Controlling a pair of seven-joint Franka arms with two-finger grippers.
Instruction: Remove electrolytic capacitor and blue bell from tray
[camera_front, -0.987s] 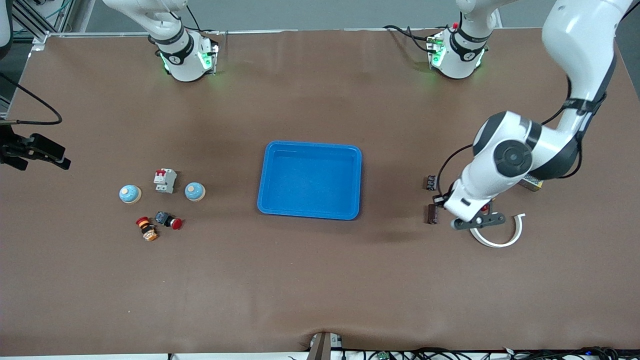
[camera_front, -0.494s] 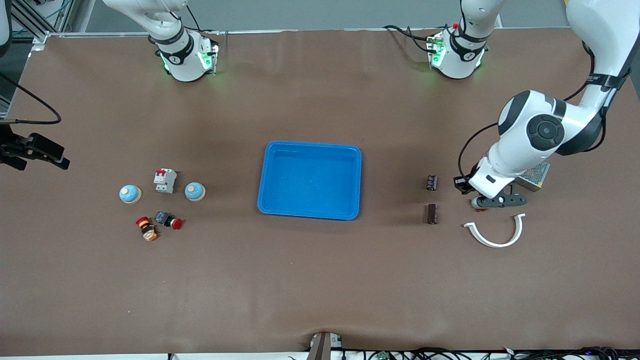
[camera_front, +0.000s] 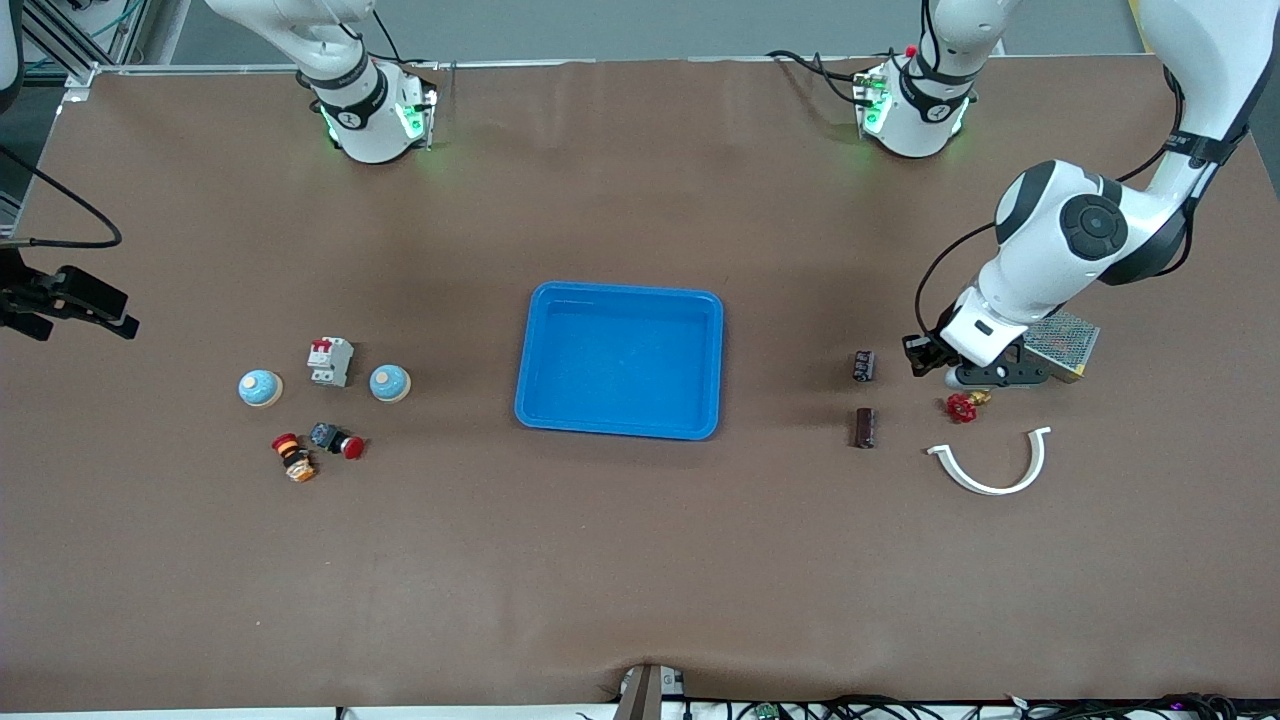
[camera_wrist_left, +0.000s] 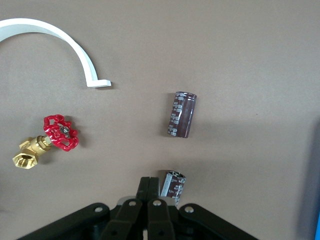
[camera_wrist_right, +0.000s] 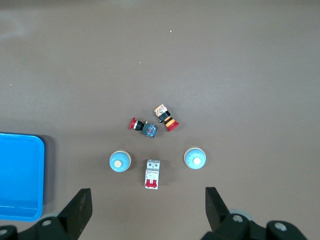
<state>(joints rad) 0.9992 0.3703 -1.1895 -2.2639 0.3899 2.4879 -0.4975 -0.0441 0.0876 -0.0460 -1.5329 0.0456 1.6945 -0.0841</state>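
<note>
Left claw (camera_front: 985, 377): fingers pressed together on nothing, low over the table (camera_front: 640, 560) at the left arm's end, beside the mesh-topped metal box (camera_front: 1062, 343).
Right claw (camera_wrist_right: 145, 212): fingers spread wide and empty, high over the table at the right arm's end; this arm waits.
Capacitors: one (camera_front: 864, 365) lies on the table just beside the left claw, toward the tray; the second capacitor (camera_front: 864, 427) lies near it, nearer to the front camera. Neither is touched.
Bells: two blue bells sit under the right claw, one bell (camera_front: 260, 387) and the other bell (camera_front: 389, 382) on either side of the white circuit breaker (camera_front: 330, 361).
Tray: the blue tray (camera_front: 621, 300) sits between the two claws, with nothing in it.
Valve: a brass valve with red handwheel (camera_front: 964, 405) lies right under the left claw, apart from it.
White arc: a curved white strip (camera_front: 992, 466) lies near the valve, nearer to the front camera.
Push buttons: two red-capped buttons (camera_front: 316, 447) lie near the bells, nearer to the front camera.
</note>
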